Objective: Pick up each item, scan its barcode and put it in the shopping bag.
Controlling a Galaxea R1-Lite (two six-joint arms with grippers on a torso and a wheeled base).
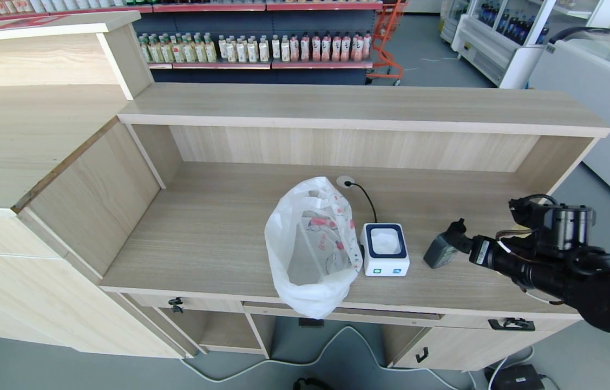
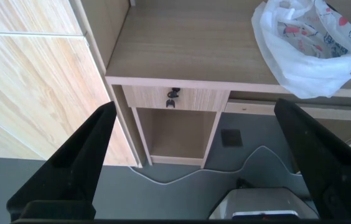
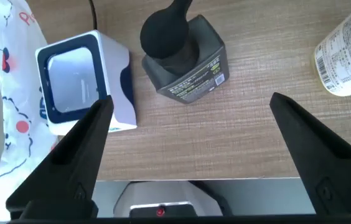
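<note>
A dark grey bottle point(image 1: 440, 252) with a black pump top rests on the wooden counter point(image 1: 212, 238), just right of the white barcode scanner point(image 1: 386, 249). The white plastic shopping bag point(image 1: 310, 244) stands open left of the scanner. My right arm point(image 1: 526, 265) comes in from the right toward the bottle. In the right wrist view my right gripper point(image 3: 191, 102) is open, its fingers spread wide and short of the dark bottle point(image 3: 185, 56), touching nothing. My left gripper point(image 2: 194, 107) is open and empty, high in front of the counter's left drawer.
A white labelled bottle point(image 3: 346, 56) lies on the counter beside the dark one. The scanner point(image 3: 82, 81) has a black cable point(image 1: 364, 197) running to a hole at the back. A raised ledge and side walls enclose the counter. The bag point(image 2: 306, 43) hangs over the front edge.
</note>
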